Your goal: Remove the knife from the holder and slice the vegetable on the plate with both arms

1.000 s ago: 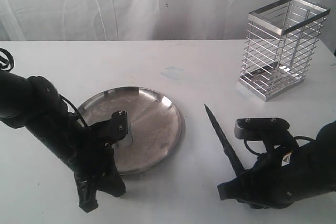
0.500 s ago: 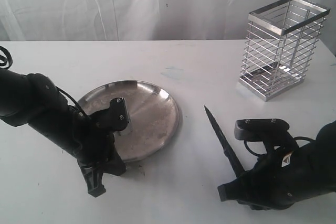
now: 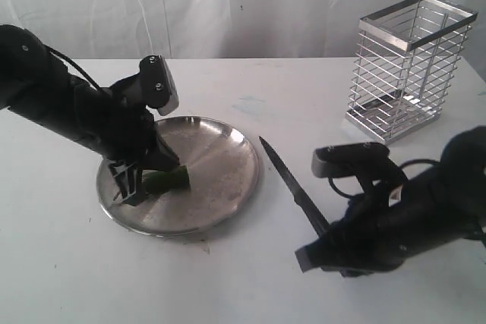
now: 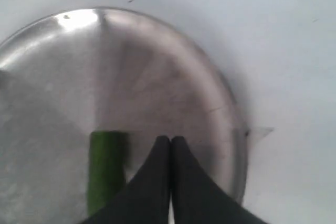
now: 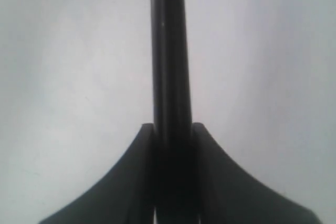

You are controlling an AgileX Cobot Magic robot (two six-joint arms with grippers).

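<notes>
The steel plate [image 3: 220, 165] [image 4: 157, 77] lies left of the table's middle. On its left part rests the green chili [image 3: 168, 180] [image 4: 105, 171]. My left gripper [image 3: 130, 193] [image 4: 170, 140] reaches down onto the plate from the far left. It is shut with nothing between its fingers, and the chili lies right beside them. My right gripper [image 3: 323, 242] [image 5: 172, 129] is shut on the handle of the knife [image 3: 292, 184] [image 5: 170, 51]. The dark blade points at the plate's right rim, its tip just short of it. The chrome wire holder [image 3: 406, 66] stands at the back right.
A white curtain hangs behind the white table. The right arm's cables and wrist block [image 3: 353, 161] sit between the knife and the holder.
My left arm swung from the plate's near side to its far left, uncovering the chili. The plate slid a little left. My right gripper carried the knife left, toward the plate.
</notes>
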